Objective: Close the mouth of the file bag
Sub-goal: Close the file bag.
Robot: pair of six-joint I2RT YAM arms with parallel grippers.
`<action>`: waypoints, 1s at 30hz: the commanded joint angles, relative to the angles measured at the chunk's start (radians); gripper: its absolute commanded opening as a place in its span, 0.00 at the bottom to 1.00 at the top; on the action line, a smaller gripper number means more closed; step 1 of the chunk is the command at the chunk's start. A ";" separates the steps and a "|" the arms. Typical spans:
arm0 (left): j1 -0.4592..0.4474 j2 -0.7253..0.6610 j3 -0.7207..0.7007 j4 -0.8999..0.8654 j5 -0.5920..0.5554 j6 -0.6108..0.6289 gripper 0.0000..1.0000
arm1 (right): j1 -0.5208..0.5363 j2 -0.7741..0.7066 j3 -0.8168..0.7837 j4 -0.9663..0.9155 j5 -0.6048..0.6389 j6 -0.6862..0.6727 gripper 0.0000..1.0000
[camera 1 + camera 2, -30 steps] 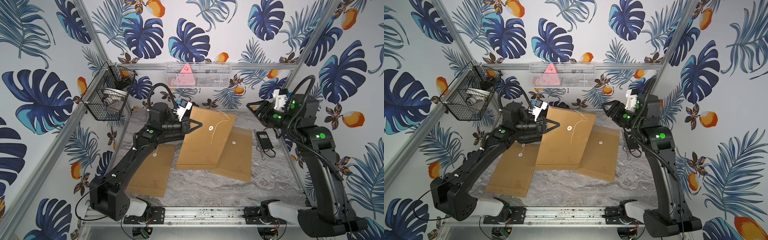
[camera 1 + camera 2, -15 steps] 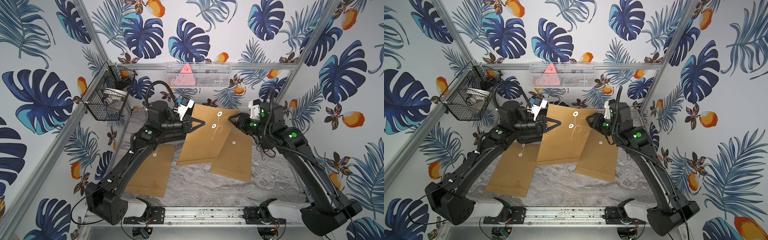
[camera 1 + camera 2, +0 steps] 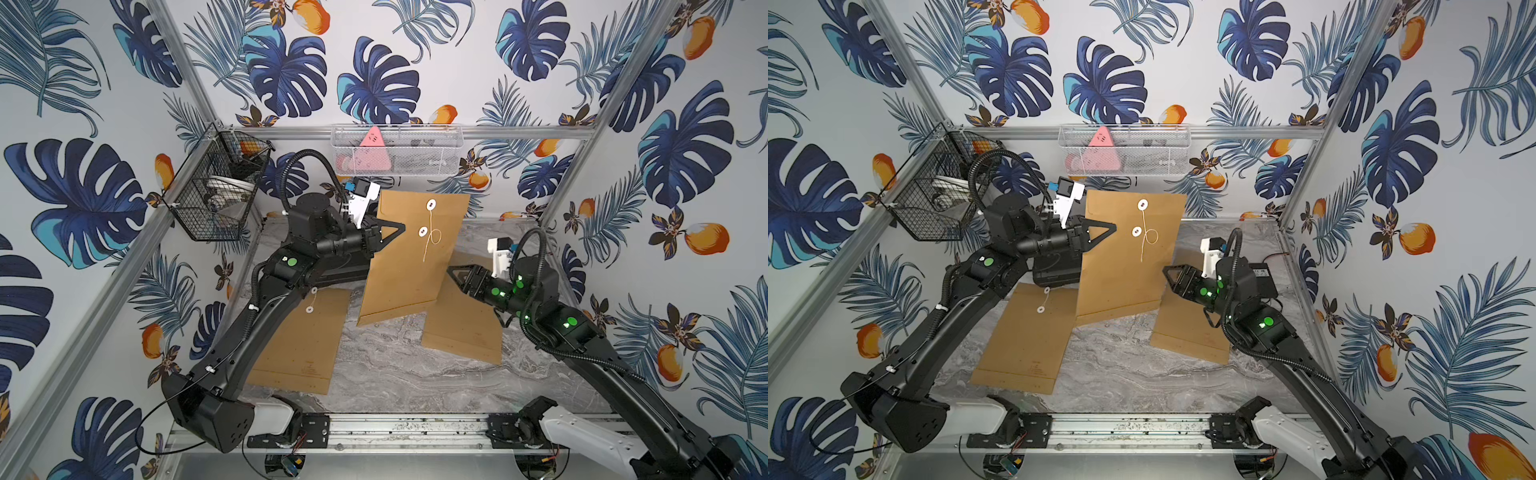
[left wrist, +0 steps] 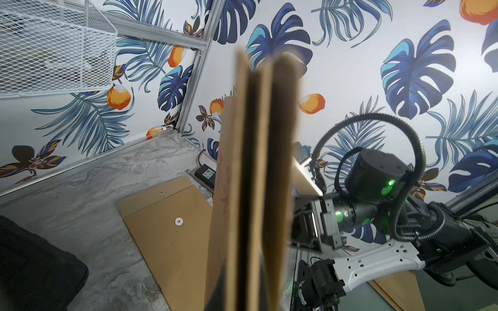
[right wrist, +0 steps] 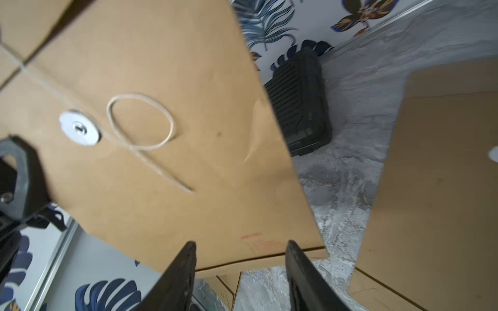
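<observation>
The file bag (image 3: 411,270) (image 3: 1121,274) is a brown envelope held nearly upright in the air in both top views. Its flap lies folded down, with two white discs (image 3: 423,232) and a thin string (image 3: 432,241) looped by the lower disc (image 5: 79,129). My left gripper (image 3: 400,228) (image 3: 1113,227) is shut on the bag's left edge, near the top. The left wrist view shows the bag edge-on (image 4: 256,188). My right gripper (image 3: 451,272) (image 3: 1166,272) (image 5: 239,245) is open and empty. It sits low beside the bag's right edge and points at it.
Two more brown envelopes lie flat on the marble table, one at the left (image 3: 299,340) and one at the right (image 3: 461,328) under my right arm. A black power adapter (image 3: 1262,278) sits at the back right. A black wire basket (image 3: 216,195) and a white mesh basket (image 3: 395,153) hang on the walls.
My right arm swung in from the back right to the bag's string, then dropped low beside the bag's right edge. The string now loops by the lower disc. The bag hangs more upright.
</observation>
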 commanded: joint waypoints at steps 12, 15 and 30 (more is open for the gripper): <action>-0.144 0.010 0.087 -0.030 -0.101 0.009 0.00 | 0.153 0.121 0.015 0.347 0.320 -0.234 0.53; -0.158 0.013 0.103 -0.042 -0.100 0.015 0.00 | 0.153 0.116 0.016 0.360 0.325 -0.266 0.50; -0.180 0.019 0.125 -0.087 -0.098 0.043 0.00 | 0.153 0.120 0.034 0.378 0.316 -0.366 0.28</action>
